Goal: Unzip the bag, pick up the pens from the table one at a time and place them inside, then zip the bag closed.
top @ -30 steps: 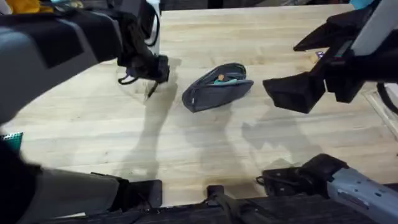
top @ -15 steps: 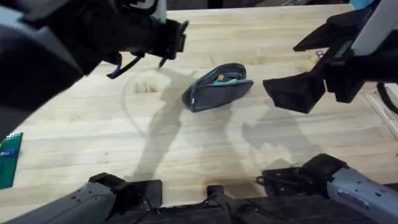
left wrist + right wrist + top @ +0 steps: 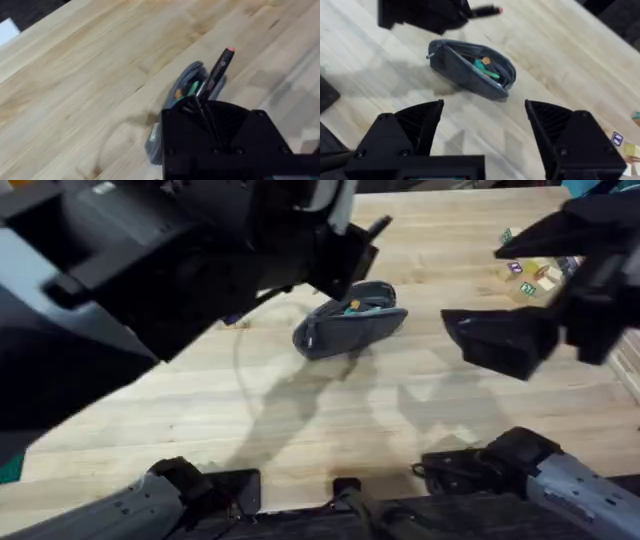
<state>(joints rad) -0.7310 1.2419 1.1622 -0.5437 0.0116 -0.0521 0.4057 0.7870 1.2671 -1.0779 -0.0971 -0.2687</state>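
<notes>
The grey bag [image 3: 350, 322] lies unzipped in the middle of the table [image 3: 300, 410], with teal and orange items showing inside it [image 3: 470, 67]. My left gripper [image 3: 345, 255] hangs high above the bag's far end, shut on a thin black pen [image 3: 376, 227] [image 3: 220, 65] whose red tip juts past the fingers. In the left wrist view the bag [image 3: 187, 82] is partly hidden under the gripper [image 3: 200, 107]. My right gripper [image 3: 500, 345] hovers to the right of the bag, open wide and holding nothing [image 3: 485, 130]. The right wrist view also shows the left gripper [image 3: 425, 12] and the pen [image 3: 485, 10].
Several small coloured blocks [image 3: 535, 272] lie at the back right of the table. The left arm's dark bulk covers the left and back of the overhead view. Bare wood lies in front of the bag.
The left gripper rose from the table at the left with the pen and carried it right, to high above the bag. The right gripper drifted slightly right.
</notes>
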